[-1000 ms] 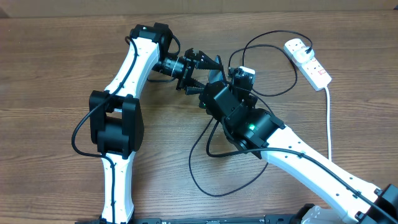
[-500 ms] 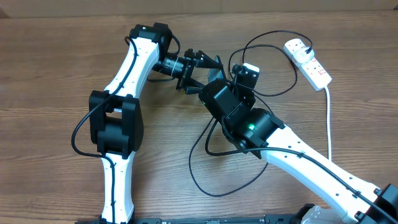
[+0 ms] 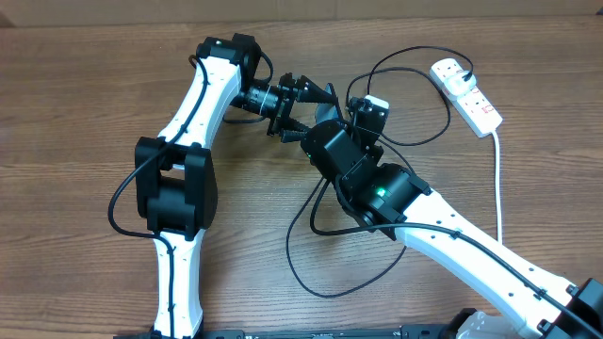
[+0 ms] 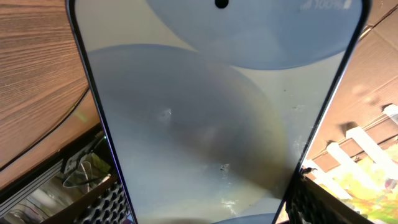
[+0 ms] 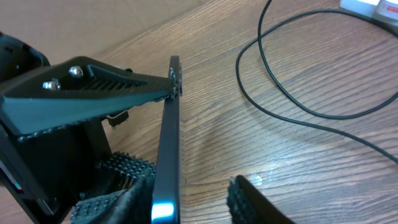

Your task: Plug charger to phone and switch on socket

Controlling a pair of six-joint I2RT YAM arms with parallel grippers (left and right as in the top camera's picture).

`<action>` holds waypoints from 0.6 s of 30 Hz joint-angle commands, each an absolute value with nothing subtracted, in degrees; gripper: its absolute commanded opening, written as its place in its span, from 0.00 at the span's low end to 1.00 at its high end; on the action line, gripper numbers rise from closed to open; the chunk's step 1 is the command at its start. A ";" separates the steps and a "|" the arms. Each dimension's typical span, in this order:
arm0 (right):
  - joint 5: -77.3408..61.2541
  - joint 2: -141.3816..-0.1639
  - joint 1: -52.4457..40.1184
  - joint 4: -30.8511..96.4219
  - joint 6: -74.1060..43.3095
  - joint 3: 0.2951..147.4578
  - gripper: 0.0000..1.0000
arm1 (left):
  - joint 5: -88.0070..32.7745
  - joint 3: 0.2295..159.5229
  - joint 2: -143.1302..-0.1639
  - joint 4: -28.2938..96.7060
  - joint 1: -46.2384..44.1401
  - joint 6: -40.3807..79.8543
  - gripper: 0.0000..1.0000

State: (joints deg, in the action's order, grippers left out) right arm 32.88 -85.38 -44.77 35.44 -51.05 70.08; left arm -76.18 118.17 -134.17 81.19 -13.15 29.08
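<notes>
Okay, early stage, nothing plugged that I can see. The phone (image 4: pixel 199 124) is held on edge, clamped between my left fingers (image 5: pixel 93 87); from the right wrist it shows as a thin dark sliver. My right fingers (image 5: pixel 249 202) straddle that edge with a gap: one pad close to it, the other clearly apart, gripping nothing. The cable (image 5: pixel 240 62) lies in loose loops on the desk (image 3: pixel 85 198), in neither hand. I can't see its small end anywhere, so I judge the phone isn't connected. The power strip (image 3: pixel 469 94) sits far right, well apart from the phone. A white plug (image 3: pixel 465 68) seems seated at its top end, but I can't confirm. Whether the strip is switched on is too small to tell. Left to do, I judge: find the small end, push it into the phone, switch on.
</notes>
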 commanded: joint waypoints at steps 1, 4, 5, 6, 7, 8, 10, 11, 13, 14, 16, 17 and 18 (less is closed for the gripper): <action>32.93 -84.95 -44.99 35.16 -51.00 71.33 0.34 | -79.31 119.81 -134.45 81.12 -13.54 29.85 0.67; 32.84 -84.95 -44.99 35.18 -51.00 71.33 0.29 | -79.29 119.81 -134.45 80.97 -13.54 29.82 0.67; 32.62 -84.95 -44.99 35.18 -51.00 71.33 0.28 | -79.24 119.81 -134.45 80.93 -13.54 29.82 0.67; 32.03 -84.95 -44.99 35.18 -51.00 71.33 0.28 | -79.02 119.81 -134.45 80.90 -13.54 29.82 0.67; 31.73 -84.95 -44.99 35.18 -51.00 71.33 0.27 | -78.96 119.81 -134.45 80.73 -13.54 29.82 0.67; 31.33 -84.95 -44.99 35.18 -51.00 71.33 0.26 | -78.91 119.81 -134.45 80.47 -13.54 29.85 0.67; 31.18 -84.95 -44.99 35.18 -51.00 71.33 0.23 | -78.87 119.81 -134.45 80.01 -13.54 29.85 0.67; 31.20 -84.95 -44.99 35.18 -51.00 71.33 0.22 | -78.87 119.81 -134.45 79.72 -13.54 29.85 0.67; 31.18 -84.95 -44.99 35.18 -51.00 71.33 0.22 | -78.87 119.81 -134.45 79.26 -13.54 29.85 0.66; 31.18 -84.95 -44.99 35.16 -51.00 71.33 0.22 | -78.85 119.81 -134.45 79.20 -13.54 29.85 0.66; 31.16 -84.95 -44.99 35.16 -51.00 71.33 0.22 | -78.85 119.81 -134.45 79.18 -13.54 29.87 0.66; 31.18 -84.95 -44.99 35.16 -51.00 71.33 0.22 | -78.85 119.81 -134.45 79.05 -13.54 29.89 0.67; 31.18 -84.95 -44.99 35.16 -51.00 71.33 0.22 | -78.85 119.81 -134.45 79.05 -13.54 29.89 0.67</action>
